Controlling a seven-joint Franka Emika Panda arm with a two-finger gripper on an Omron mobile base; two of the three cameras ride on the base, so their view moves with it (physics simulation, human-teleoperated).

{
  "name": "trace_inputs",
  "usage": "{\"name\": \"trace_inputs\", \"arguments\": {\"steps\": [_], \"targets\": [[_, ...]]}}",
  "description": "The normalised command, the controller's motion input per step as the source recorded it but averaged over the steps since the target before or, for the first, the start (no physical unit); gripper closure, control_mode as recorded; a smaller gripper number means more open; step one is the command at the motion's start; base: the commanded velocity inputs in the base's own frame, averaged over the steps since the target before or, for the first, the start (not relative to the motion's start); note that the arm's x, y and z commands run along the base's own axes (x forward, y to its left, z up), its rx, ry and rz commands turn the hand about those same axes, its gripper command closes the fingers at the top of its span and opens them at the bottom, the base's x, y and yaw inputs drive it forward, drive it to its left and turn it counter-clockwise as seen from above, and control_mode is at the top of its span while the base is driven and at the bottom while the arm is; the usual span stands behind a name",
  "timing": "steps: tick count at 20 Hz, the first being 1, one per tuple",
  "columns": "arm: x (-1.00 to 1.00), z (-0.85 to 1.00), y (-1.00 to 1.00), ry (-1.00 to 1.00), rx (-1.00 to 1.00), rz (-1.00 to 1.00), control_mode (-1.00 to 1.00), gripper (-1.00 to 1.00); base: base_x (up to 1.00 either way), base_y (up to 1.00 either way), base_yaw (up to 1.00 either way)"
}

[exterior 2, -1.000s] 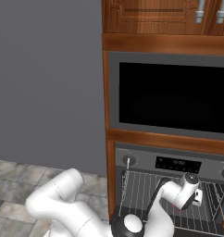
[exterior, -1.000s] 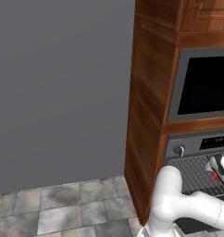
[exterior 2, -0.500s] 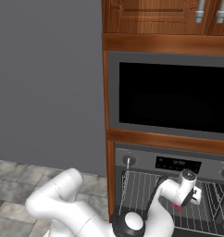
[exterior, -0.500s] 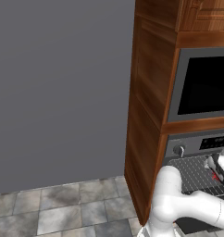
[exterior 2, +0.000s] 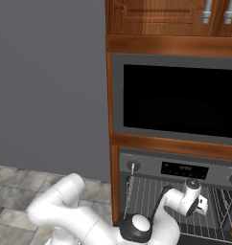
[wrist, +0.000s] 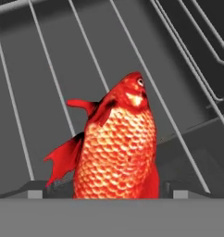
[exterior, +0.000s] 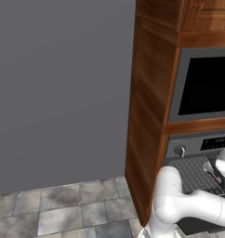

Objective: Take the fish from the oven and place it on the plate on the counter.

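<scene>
The fish (wrist: 116, 148), orange-red and scaly, lies on the wire rack (wrist: 53, 69) inside the oven (exterior 2: 175, 167), head pointing away from the hand. My gripper (wrist: 109, 189) has reached into the oven cavity and stands open, one dark fingertip (wrist: 42, 187) on each side of the fish's tail end, with small gaps between them and the fish. The hand (exterior 2: 193, 203) hangs over the rack below the oven's display strip, and also shows at the right edge (exterior: 217, 173) of the left base view. The plate and the counter are out of view.
A black-windowed microwave (exterior 2: 180, 103) sits above the oven in a wooden cabinet column (exterior: 149, 116). A grey wall (exterior: 58, 88) and stone floor tiles (exterior: 63, 204) lie to the left. Rack wires and the oven's side rails (wrist: 211, 69) surround the hand closely.
The hand has edged slightly lower over the rack, and the fingers have drawn in a little around the fish. The fish has not moved.
</scene>
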Motion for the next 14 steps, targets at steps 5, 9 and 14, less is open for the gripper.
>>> {"name": "trace_inputs", "arguments": {"steps": [5,9,14], "targets": [[-0.20,-0.48,-0.01,-0.02,0.02,-0.05,-1.00,-1.00,0.00,0.00,0.00],[-0.23,-0.29,0.00,0.00,0.06,-0.04,-1.00,1.00,0.00,0.00,0.00],[-0.18,-0.19,0.00,0.00,0.04,-0.04,-1.00,1.00,0.00,0.00,0.00]]}}
